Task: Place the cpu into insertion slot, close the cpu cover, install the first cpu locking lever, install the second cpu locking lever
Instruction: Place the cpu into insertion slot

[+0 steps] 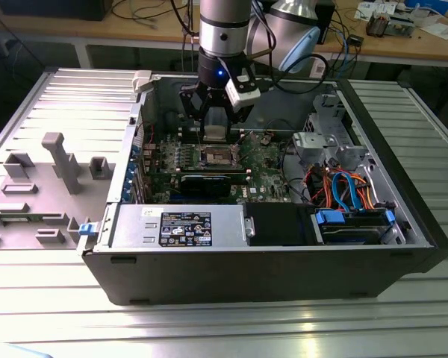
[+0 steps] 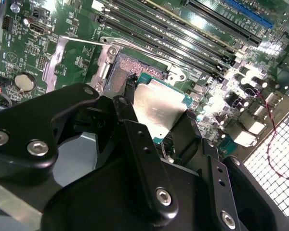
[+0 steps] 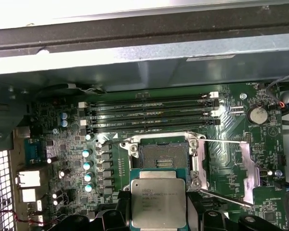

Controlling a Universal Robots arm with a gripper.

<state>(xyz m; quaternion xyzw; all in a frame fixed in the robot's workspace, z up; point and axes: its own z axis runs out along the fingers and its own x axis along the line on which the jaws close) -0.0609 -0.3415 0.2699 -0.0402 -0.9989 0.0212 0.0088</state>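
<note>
Gripper (image 1: 215,128), upper centre of exterior view, jaws clamped on cpu (image 3: 158,203), just short of open insertion slot (image 3: 163,156): best lowered square and level.

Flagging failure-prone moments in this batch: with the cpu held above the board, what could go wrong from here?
The pincer grips the cpu by its edges, not yet seated in the slot. If it comes down offset or tilted, it may sit crooked and damage the slot's contacts. A thin lever juts out beside the pincer, which could catch it on the way down.
</note>
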